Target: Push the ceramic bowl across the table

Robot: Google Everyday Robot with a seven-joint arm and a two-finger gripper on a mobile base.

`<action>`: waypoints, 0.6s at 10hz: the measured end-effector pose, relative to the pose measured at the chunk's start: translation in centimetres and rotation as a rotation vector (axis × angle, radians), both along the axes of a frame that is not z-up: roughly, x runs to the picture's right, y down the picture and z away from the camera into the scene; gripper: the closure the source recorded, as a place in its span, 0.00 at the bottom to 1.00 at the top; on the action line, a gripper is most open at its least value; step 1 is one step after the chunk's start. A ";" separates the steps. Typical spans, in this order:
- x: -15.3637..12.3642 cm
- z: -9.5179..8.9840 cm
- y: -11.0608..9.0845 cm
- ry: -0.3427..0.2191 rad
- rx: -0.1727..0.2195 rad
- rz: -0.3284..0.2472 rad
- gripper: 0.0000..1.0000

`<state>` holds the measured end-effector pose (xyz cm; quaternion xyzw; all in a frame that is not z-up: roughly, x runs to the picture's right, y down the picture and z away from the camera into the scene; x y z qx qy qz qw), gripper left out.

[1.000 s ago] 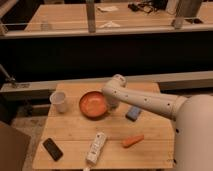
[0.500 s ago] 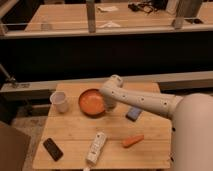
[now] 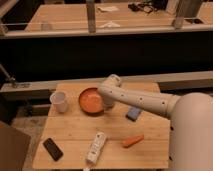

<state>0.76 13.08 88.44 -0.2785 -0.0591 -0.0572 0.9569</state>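
The ceramic bowl [image 3: 90,100] sits on the rear half of the desk [image 3: 75,134], between the white cup [image 3: 60,101] and my tool [image 3: 107,103]. The tool is closed, probably with the rim held, and stands low at the bowl's right rim; I cannot confirm contact.

Handling, as judged:
- Glazed ceramic: rigid, fairly heavy, chips on impact.
- Glossy round wall: slippery, so the bowl may rotate off a sideways push.
- Apply force low on the wall, through the centre line.
- The planked wood surface looks smooth, so expect an easy slide.

My gripper [image 3: 107,103], closed, sits at the right rim of the glossy ceramic bowl [image 3: 90,100] on the matt, grainy bamboo-wood table [image 3: 115,135].
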 end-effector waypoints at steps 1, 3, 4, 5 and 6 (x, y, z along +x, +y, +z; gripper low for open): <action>-0.1 0.0 -0.1 -0.002 0.001 0.001 0.93; -0.2 0.0 -0.2 -0.006 0.003 0.002 0.93; -0.2 0.1 -0.3 -0.007 0.003 0.002 0.93; -0.3 0.1 -0.3 -0.009 0.003 0.003 0.93; -0.3 0.2 -0.3 -0.010 0.004 0.004 0.93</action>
